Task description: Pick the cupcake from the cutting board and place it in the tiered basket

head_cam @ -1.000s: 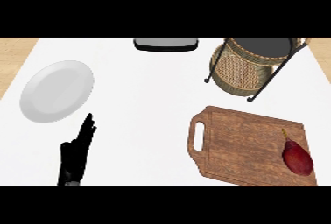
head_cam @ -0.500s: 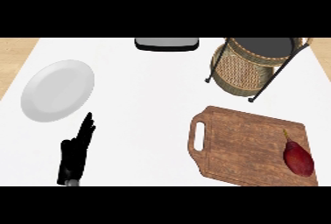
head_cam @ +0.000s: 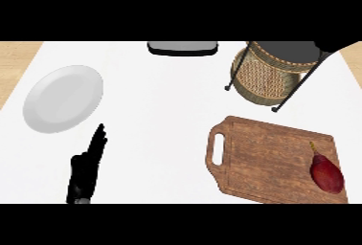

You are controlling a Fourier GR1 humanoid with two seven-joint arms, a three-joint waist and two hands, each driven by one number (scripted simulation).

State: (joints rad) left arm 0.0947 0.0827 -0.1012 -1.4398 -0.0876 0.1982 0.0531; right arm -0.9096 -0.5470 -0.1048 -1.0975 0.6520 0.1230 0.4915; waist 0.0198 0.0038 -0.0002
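My right hand has come into view vs the earlier frames — my left hand (head_cam: pixel 86 168) sits where it was, at about 8 o'clock, fingers straight and relaxed, holding nothing. Right hand is partly in view, over the tiered basket.

Counter (head_cam: pixel 170 119) first, then the cutting board (head_cam: pixel 272 162) at 4 o'clock, the tiered basket (head_cam: pixel 272 72) at 1 o'clock, a white plate (head_cam: pixel 62 98) at 10 o'clock, a dark object (head_cam: pixel 182 47) at 12.

No cupcake that I can see — the only thing on the board is a dark-red, stemmed item (head_cam: pixel 327 172) near its right edge.

Step, as I judge it: pick done, placing under way. Next move prob. calls for the right hand to release the cupcake in the basket, then withdraw.
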